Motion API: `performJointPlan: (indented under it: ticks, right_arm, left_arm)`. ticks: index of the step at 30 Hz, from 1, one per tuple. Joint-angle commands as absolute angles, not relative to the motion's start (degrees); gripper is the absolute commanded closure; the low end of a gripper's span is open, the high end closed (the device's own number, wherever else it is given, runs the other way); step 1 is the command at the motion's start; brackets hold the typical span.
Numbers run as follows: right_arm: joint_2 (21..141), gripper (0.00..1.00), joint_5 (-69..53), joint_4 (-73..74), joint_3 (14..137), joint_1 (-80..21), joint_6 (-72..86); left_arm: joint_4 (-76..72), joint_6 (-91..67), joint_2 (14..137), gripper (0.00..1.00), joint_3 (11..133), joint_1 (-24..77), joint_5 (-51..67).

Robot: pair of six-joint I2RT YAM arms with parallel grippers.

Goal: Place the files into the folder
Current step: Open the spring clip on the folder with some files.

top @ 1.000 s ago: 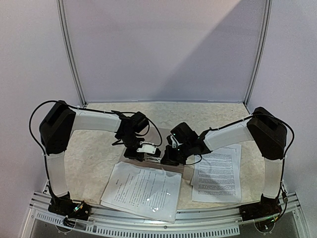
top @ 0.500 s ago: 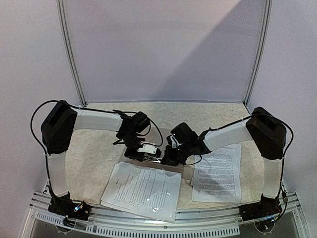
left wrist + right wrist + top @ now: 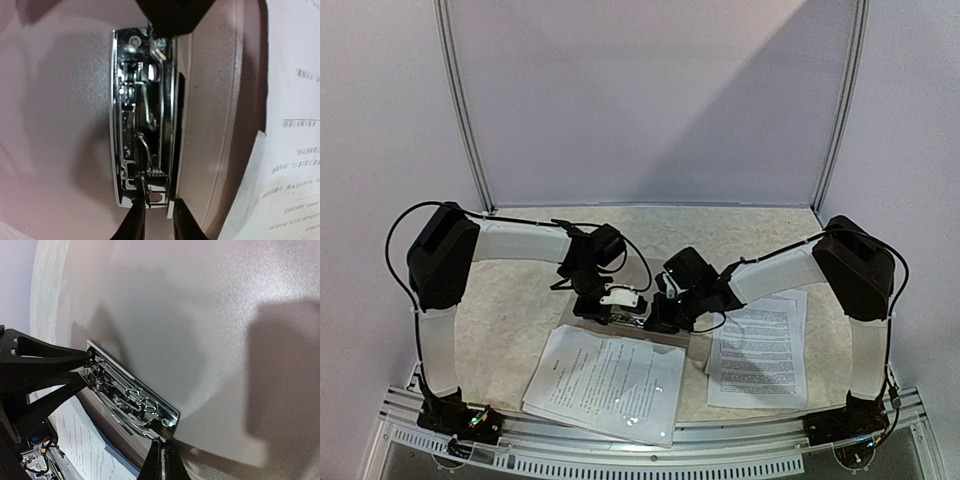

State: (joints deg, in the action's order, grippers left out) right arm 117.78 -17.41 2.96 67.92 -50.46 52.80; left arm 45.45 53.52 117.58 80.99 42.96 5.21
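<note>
Folder (image 3: 210, 330) lies flat on the table (image 3: 520, 300) between the two arms, near the middle, its inner face turned up. From above, most of it is hidden under the two wrists.

The files are two separate white stacks, both outside the folder. The left stack (image 3: 605, 385) is the larger one in view. It sits askew at the near edge of the table, and its far edge reaches the folder's near side. The right stack (image 3: 758, 350) lies straight on the table just beside the folder's right end, partly under the right forearm.

A silver clip (image 3: 142, 120) runs along the folder's inner face, with the levers and springs of its mechanism showing.

The left gripper (image 3: 157, 205) has its fingers drawn to a narrow gap around one end of the clip, touching the metal on both sides. The right gripper (image 3: 161, 445) is at the opposite end. Its two fingers are pressed together with nothing between them, and their tips touch the corner of the clip's plate.
</note>
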Motion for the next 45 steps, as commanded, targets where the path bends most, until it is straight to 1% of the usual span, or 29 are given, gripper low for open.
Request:
performJointPlan:
  ticks: [1,5,11,14,20,35,40,45]
  right_arm:
    - [125.3,0.97,-11.3,11.7,64.0,-49.6,52.5]
    - [124.5,0.97,-10.6,9.9,64.1,-48.8,53.2]
    - [124.4,0.96,-14.2,4.6,64.4,-48.3,54.2]
    - [123.2,0.96,-14.1,3.5,64.7,-47.9,54.7]
    - [122.3,0.96,-13.4,5.5,67.5,-47.6,53.3]
    - [121.6,0.96,-15.5,2.7,68.9,-47.7,52.8]
    - [122.5,0.96,-14.7,5.5,70.0,-47.6,52.5]
    - [125.6,0.99,-11.5,9.4,67.1,-47.6,53.6]
  left_arm:
    - [45.4,52.6,120.7,0.77,78.0,44.1,3.7]
    - [43.6,53.7,120.1,0.78,75.8,44.8,2.0]
    - [41.2,54.9,119.1,0.77,72.7,45.8,0.2]
    - [40.6,55.3,118.9,0.77,72.1,46.0,0.2]
    - [39.9,55.9,118.7,0.77,71.1,46.2,-1.4]
    - [38.9,56.4,119.0,0.78,69.4,46.2,-3.0]
    - [38.4,56.4,119.1,0.78,69.0,46.3,-3.5]
    - [38.3,56.1,119.0,0.78,69.0,46.3,-3.5]
